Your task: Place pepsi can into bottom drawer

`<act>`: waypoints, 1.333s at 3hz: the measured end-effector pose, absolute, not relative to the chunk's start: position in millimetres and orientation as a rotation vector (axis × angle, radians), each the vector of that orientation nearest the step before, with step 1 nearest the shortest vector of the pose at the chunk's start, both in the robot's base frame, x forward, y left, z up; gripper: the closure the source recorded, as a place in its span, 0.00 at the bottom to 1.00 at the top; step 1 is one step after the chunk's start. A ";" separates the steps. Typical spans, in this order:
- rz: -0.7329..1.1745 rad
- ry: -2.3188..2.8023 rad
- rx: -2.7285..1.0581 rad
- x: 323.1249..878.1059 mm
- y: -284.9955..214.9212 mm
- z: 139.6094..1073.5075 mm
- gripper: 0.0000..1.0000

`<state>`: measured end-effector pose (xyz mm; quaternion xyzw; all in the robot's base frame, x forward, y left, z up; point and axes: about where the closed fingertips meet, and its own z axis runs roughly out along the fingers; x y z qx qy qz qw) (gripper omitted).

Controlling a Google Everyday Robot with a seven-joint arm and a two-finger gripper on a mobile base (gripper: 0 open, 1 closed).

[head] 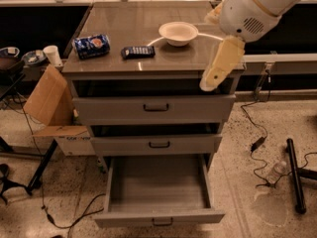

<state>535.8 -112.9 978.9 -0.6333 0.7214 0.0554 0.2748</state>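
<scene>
The pepsi can (pixel 92 46), blue with white markings, lies on its side at the left of the cabinet top. The bottom drawer (pixel 157 216) is pulled out at floor level, and its inside shows nothing in it. My gripper (pixel 212 81), cream-coloured, hangs from the large white arm at the right front corner of the cabinet top. It is well to the right of the can and above the drawers. It holds nothing that I can see.
A flat dark packet (pixel 138 51) and a white bowl (pixel 178 32) sit on the cabinet top (pixel 148 19). The two upper drawers (pixel 156 108) are pulled out a little. A cardboard box (pixel 48 100) leans at the left. Cables, a bottle (pixel 275 172) and a black bar (pixel 294 175) lie on the floor at the right.
</scene>
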 end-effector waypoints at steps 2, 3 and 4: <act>0.268 1.690 -1.626 628.7 -39.7 986.8 0.00; 0.349 1.537 -1.599 639.2 21.9 1000.1 0.00; 0.349 1.537 -1.599 639.3 22.0 999.9 0.00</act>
